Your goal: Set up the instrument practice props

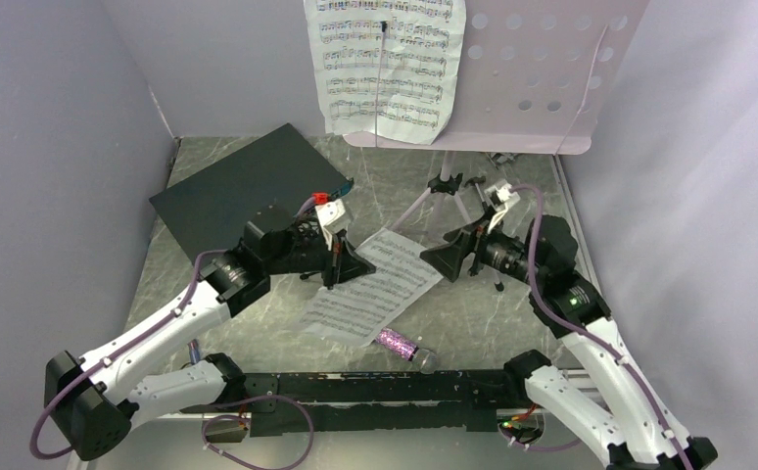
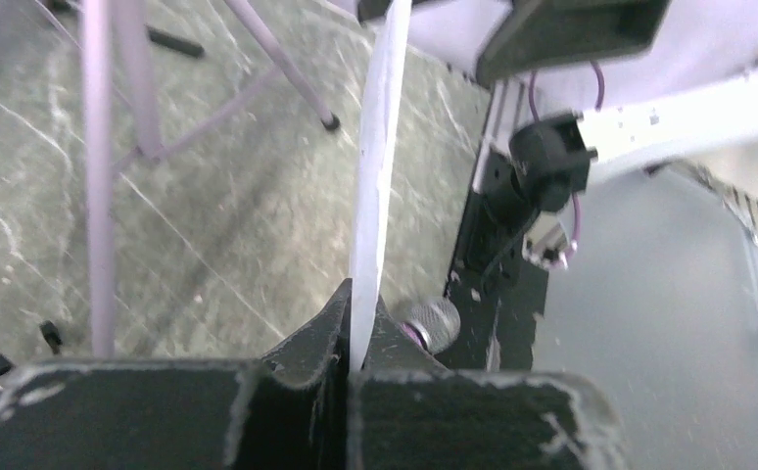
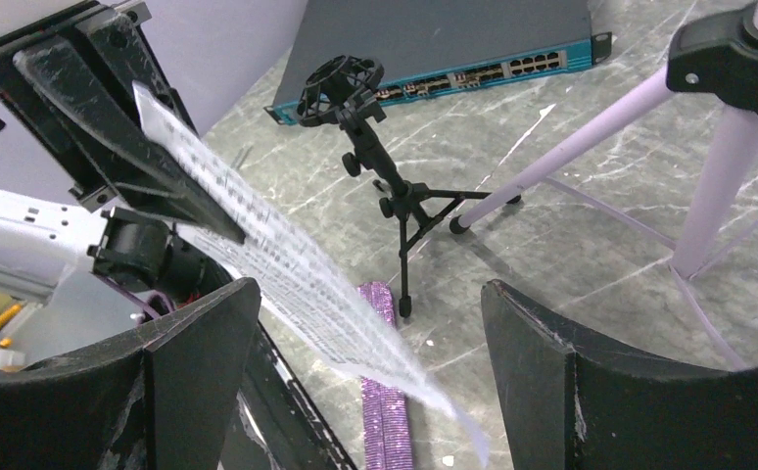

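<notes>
Microphone: purple glitter microphone (image 1: 402, 346) lies flat on the table (image 1: 478, 313) at the near edge, just beside the loose page's lowest corner.
Left gripper (image 1: 341, 262): closed tight on one edge of the loose sheet-music page (image 1: 375, 286); its wrist view shows the paper edge-on, pinched between the fingers.
Right gripper (image 1: 450, 259): jaws spread wide, nothing in them, facing the page's other edge without touching it.
Mic stand (image 3: 375, 166): small black tripod, upright, ring mount empty, near the dark box (image 1: 248, 186).
Music stand (image 1: 527, 83): farthest back, lilac desk on its tripod, one hung page (image 1: 385, 64) on its left part; right part bare.
Step, as I judge it: bringing the loose page and the right gripper together, so the right can take the other edge.
Risk: the paper is held by one edge only and sags, so it may slip or crease.
Risk: a low sweep could drag it across the mic stand and topple it.
Risk: a careless arrival could dislodge the hung page.
</notes>
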Controlling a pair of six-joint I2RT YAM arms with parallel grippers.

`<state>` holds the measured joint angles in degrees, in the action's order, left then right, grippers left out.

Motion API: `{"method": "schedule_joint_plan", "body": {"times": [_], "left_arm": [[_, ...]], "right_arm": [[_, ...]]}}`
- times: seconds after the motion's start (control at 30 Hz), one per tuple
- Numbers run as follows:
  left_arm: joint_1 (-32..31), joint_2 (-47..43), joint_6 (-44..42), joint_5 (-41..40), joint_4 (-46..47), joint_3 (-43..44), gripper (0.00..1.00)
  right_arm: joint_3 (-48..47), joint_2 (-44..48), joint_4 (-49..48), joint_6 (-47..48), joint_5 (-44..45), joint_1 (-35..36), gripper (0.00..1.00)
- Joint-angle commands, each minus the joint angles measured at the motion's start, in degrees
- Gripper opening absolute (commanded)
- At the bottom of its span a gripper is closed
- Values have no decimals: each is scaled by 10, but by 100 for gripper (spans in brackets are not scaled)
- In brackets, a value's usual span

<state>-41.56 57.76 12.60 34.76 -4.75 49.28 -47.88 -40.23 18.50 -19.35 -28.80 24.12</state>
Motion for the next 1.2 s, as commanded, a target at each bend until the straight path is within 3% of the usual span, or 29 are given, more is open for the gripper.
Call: {"method": "schedule_joint_plan", "body": {"times": [0.0,0.47,0.57,0.8,0.9,1.0,1.1,1.17], "left_arm": [[16,-35,80,-42,147,-26,3],[28,-32,214,51,398,-38,3],[28,-31,223,60,416,-38,2],[28,-19,252,56,473,-59,3],[28,-9,256,61,483,-66,3],[28,-6,255,59,487,-73,3],[28,-7,246,53,475,-74,4],[28,-10,230,53,446,-69,13]], "right_arm": [[34,37,-64,-48,-7,-11,89],[154,16,-300,-133,-188,-17,87],[167,16,-352,-156,-205,-17,86],[173,27,-458,-207,-208,-17,73],[156,11,-481,-226,-223,-17,60],[140,-8,-476,-229,-242,-16,37],[119,-8,-417,-200,-233,-17,5],[106,-6,-383,-174,-227,-17,0]]}}
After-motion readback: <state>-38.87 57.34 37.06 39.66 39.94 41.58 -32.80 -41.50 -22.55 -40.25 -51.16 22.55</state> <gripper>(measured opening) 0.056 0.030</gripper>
